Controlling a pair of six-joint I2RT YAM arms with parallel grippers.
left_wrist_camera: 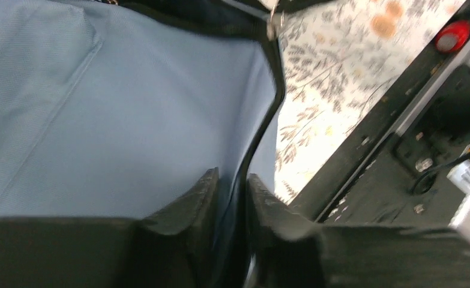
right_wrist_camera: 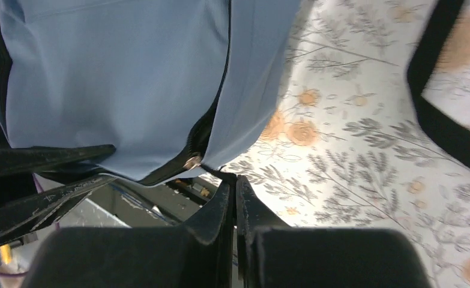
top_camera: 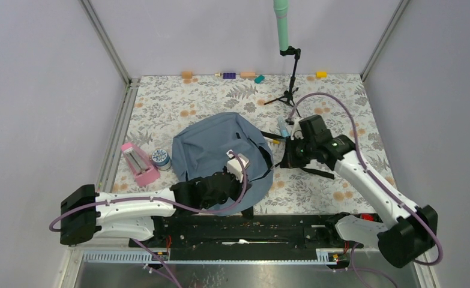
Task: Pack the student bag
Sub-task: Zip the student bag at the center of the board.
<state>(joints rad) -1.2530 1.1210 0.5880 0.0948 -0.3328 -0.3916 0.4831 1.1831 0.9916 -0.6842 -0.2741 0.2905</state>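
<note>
So, left to right: near the left edge of the flowery surface [top_camera: 178,102] there's a pink case-looking thing [top_camera: 139,163] with a little round blue-and-white tin [top_camera: 160,159] just beside it. The grey-blue backpack [top_camera: 217,144] lies roughly in the middle of the surface, slumped flat, with its near side close to the near edge.

The left arm reaches in from the near left corner and ends at that near side of the backpack. On its wrist camera the left fingers [left_wrist_camera: 211,195] are almost closed, with the backpack's black zipper edge running right between them, but they're opening around that edge. It's a bit blurry though.

The right arm comes from the near right corner to the backpack's right side. The right fingers [right_wrist_camera: 226,207] are pressed together, and a thin black bit of the backpack next to the metal zip pull [right_wrist_camera: 191,161] looks caught at their tips. A black strap [right_wrist_camera: 442,120] lies on the surface beside them.

Just past the right arm there's a small pale blue tube [top_camera: 284,127]; can't tell what it is. Further back, a black tripod [top_camera: 290,93] holds a green tube [top_camera: 281,24] upright. Along the far edge sits a row of small blocks: orange [top_camera: 186,74], purple [top_camera: 228,75], orange again [top_camera: 248,75], teal [top_camera: 259,78] and yellow [top_camera: 321,74].
</note>
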